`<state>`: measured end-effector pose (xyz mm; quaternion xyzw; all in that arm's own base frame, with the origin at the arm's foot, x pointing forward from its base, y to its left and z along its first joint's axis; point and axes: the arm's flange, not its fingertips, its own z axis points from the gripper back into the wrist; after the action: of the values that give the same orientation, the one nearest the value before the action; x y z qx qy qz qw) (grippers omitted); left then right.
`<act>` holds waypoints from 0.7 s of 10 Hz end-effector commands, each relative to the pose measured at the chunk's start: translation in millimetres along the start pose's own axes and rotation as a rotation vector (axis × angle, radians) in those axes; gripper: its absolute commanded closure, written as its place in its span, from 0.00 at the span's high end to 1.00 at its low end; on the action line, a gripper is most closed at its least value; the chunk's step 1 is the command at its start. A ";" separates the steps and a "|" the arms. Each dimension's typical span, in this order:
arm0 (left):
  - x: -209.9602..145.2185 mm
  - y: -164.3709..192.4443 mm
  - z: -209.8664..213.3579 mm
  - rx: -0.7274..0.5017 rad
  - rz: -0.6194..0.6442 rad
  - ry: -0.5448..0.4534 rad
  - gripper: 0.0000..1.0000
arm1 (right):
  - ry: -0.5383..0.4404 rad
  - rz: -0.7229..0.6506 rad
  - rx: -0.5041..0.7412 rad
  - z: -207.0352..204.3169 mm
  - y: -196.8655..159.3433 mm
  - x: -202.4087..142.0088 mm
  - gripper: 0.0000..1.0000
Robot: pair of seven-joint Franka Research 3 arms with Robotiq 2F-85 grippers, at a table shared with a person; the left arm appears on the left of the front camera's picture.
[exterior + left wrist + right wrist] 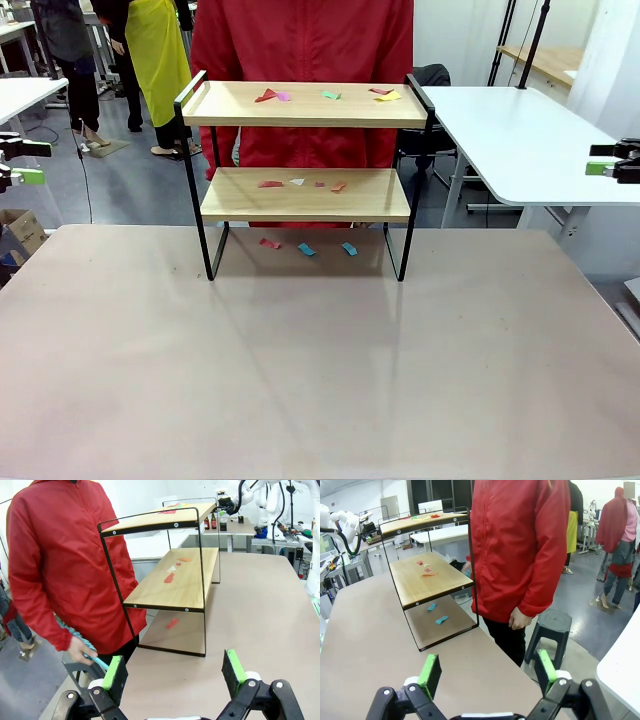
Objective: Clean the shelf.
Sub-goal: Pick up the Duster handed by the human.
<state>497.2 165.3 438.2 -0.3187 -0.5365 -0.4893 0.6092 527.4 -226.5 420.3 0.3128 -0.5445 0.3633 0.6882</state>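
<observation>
The shelf (305, 195) stands at the far middle of the table, a two-tier wooden rack on a thin black frame. Small coloured paper scraps (328, 96) lie on its top board, more scraps (300, 183) on the lower board, and a few (306, 249) on the table under it. My left gripper (25, 160) hangs open at the far left edge, well away from the shelf (172, 577). My right gripper (608, 160) is open at the far right edge. Both pairs of green pads (115, 672) (430, 670) stand wide apart with nothing between them, and the shelf (427, 577) sits off to the side.
A person in a red jacket (300, 40) stands behind the shelf, one hand (80, 650) holding a teal brush-like tool. A dark stool (552, 625) stands beside the person. A white side table (520, 140) is at the right. The near tabletop (320, 370) is bare.
</observation>
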 end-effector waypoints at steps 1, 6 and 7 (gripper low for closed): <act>1.6 -0.7 -0.4 -0.002 -0.002 -0.004 1.00 | -0.001 0.002 0.001 -1.1 0.1 1.2 1.00; 1.6 -0.7 -0.4 -0.002 -0.002 -0.004 1.00 | -0.001 0.002 0.001 -1.1 0.1 1.2 1.00; 1.6 -0.7 -0.4 -0.002 -0.002 -0.004 1.00 | -0.001 0.002 0.001 -1.1 0.1 1.2 1.00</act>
<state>497.2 165.4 438.2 -0.3187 -0.5365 -0.4893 0.6092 527.4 -226.5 420.3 0.3128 -0.5446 0.3633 0.6882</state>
